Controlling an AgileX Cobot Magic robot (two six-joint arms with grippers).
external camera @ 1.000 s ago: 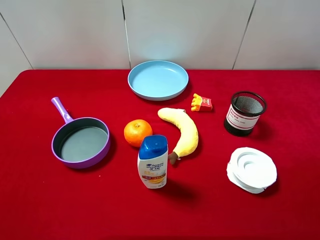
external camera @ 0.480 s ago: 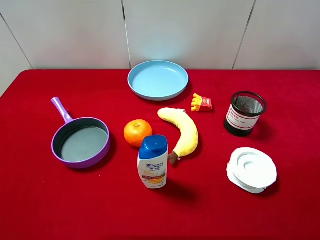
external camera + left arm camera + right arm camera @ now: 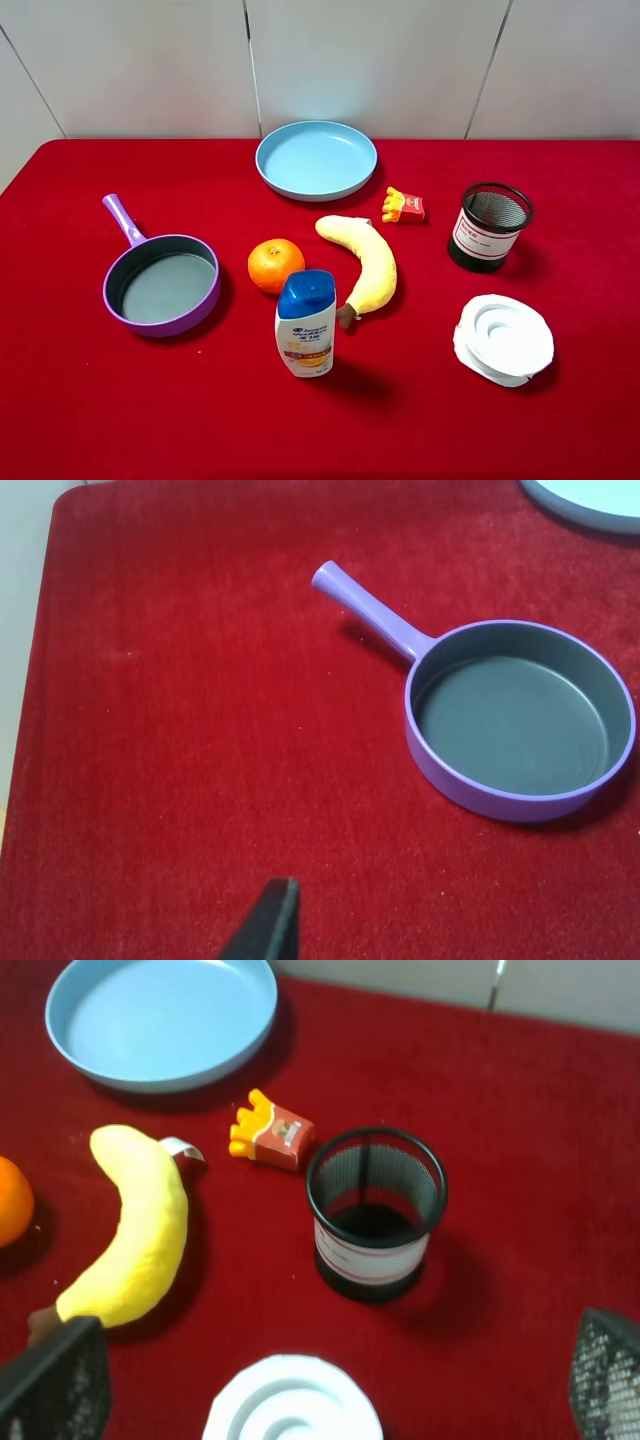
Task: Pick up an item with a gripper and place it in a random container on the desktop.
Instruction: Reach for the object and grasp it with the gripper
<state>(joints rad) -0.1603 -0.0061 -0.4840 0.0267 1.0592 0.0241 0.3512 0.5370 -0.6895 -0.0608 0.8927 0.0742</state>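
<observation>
The pale-yellow toy banana point(image 3: 366, 261) lies on the red desktop point(image 3: 80, 400) near the middle, brown stem tip toward the front; it also shows in the right wrist view point(image 3: 135, 1229). The light-blue plate point(image 3: 316, 160) stands empty at the back centre, and shows in the right wrist view point(image 3: 160, 1020). No gripper shows in the exterior view. My right gripper point(image 3: 335, 1360) is open and empty, its fingers wide apart, above the table, well clear of the banana. Of my left gripper only one black fingertip point(image 3: 272, 920) shows, well short of the purple pan.
A purple frying pan point(image 3: 160, 285) sits at the left. An orange point(image 3: 275, 265) and a shampoo bottle point(image 3: 305, 323) stand just left of the banana. A red fries toy point(image 3: 404, 206), a black mesh cup point(image 3: 489, 226) and a white lid point(image 3: 503, 339) are at the right.
</observation>
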